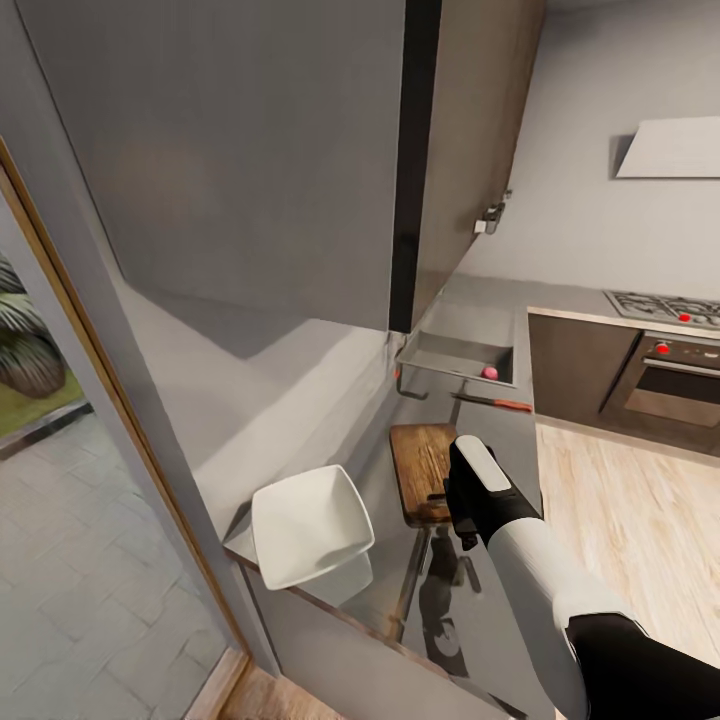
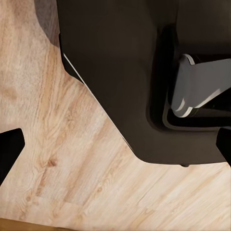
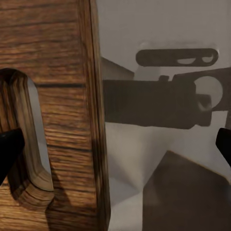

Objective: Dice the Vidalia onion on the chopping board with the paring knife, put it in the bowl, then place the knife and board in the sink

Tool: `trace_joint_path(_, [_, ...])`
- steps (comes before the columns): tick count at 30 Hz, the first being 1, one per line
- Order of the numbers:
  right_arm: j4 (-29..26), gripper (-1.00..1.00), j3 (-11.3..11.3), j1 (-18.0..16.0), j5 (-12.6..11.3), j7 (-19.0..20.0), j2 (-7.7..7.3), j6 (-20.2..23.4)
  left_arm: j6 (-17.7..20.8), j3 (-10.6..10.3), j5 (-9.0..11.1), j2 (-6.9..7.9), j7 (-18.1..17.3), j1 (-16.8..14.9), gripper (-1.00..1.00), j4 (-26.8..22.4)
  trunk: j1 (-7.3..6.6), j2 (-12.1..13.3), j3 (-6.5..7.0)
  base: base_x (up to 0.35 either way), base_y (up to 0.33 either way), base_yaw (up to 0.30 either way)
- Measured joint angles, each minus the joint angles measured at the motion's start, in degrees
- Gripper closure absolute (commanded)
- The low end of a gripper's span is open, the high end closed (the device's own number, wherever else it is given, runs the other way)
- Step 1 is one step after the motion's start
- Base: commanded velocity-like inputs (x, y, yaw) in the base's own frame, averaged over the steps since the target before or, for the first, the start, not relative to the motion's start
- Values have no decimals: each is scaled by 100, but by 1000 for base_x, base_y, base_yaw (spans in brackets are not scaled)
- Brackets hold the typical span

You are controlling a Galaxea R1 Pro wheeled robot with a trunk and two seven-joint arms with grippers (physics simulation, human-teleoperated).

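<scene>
I see an oven (image 1: 668, 382) with red knobs under a gas hob (image 1: 668, 307), a pale range hood (image 1: 668, 148) above, and a potted plant (image 1: 25, 340) outside the doorway.

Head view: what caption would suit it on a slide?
Right gripper hovering at the chopping board's handle end, white bowl beside it.
</scene>
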Motion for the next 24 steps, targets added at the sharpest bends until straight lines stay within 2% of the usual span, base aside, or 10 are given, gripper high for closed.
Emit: trace_joint_path(24, [0, -100, 0, 0, 0, 0, 0, 9, 0, 0, 0, -5, 0, 0, -100, -2, 0, 0, -48, 0, 0, 0])
